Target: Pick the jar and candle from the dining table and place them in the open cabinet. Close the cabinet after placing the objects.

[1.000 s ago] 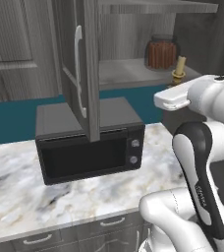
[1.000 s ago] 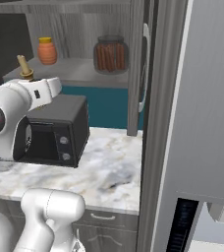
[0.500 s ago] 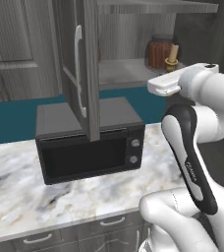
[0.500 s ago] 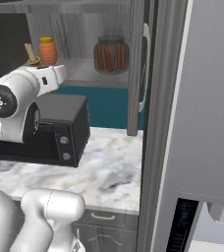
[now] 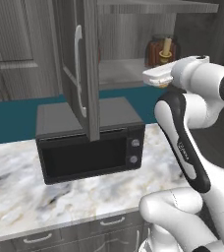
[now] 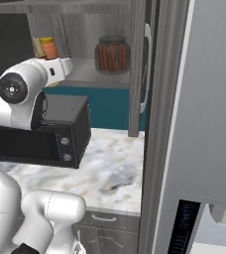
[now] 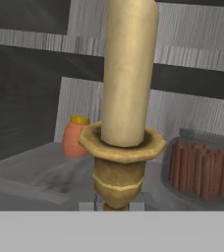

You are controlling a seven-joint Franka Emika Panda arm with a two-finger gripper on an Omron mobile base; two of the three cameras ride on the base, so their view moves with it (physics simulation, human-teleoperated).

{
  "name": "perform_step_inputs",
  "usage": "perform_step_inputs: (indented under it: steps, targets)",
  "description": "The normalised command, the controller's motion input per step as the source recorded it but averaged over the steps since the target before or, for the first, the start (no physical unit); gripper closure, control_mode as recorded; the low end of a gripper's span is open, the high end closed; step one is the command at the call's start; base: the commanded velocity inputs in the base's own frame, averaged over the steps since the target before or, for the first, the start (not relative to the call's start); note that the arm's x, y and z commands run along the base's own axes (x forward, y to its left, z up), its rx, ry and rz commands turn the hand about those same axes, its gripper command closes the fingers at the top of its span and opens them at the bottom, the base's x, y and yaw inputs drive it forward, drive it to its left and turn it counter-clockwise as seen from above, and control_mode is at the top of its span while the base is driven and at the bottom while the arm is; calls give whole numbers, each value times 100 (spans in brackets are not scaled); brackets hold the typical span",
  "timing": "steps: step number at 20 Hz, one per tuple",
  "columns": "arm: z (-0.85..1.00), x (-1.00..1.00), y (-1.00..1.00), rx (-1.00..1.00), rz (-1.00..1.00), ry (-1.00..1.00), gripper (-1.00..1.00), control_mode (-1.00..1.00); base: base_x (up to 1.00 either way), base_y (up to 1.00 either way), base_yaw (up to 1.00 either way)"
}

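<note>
Arm: I'm seeing it reaching up at right of the left base frame, toward the cabinet shelf.
Gripper: clamped on the candle, upright at frame centre.
Jar: sitting on the shelf, upper centre.
Hidden: fingertips cut off below the brass holder.

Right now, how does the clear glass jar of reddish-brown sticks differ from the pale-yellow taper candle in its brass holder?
The clear glass jar of reddish-brown sticks stands on the grey cabinet shelf; the pale-yellow taper candle in its brass holder is carried by the end effector, short of the shelf. The jar is squat and wide; the candle is slim. Both are upright.
</note>
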Motion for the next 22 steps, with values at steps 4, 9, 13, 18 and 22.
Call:
perform_step_inputs:
  steps: [4, 9, 13, 18, 22]
  targets:
    - [0, 46, 1, 0, 0, 0, 100, -100, 0, 0, 0]
    - [0, 47, 2, 0, -1, 0, 100, -100, 0, 0, 0]
    - [0, 49, 6, 0, -1, 4, 100, -100, 0, 0, 0]
    - [0, 46, 4, 0, -1, 4, 100, -100, 0, 0, 0]
    - [0, 46, 3, 0, -1, 0, 100, -100, 0, 0, 0]
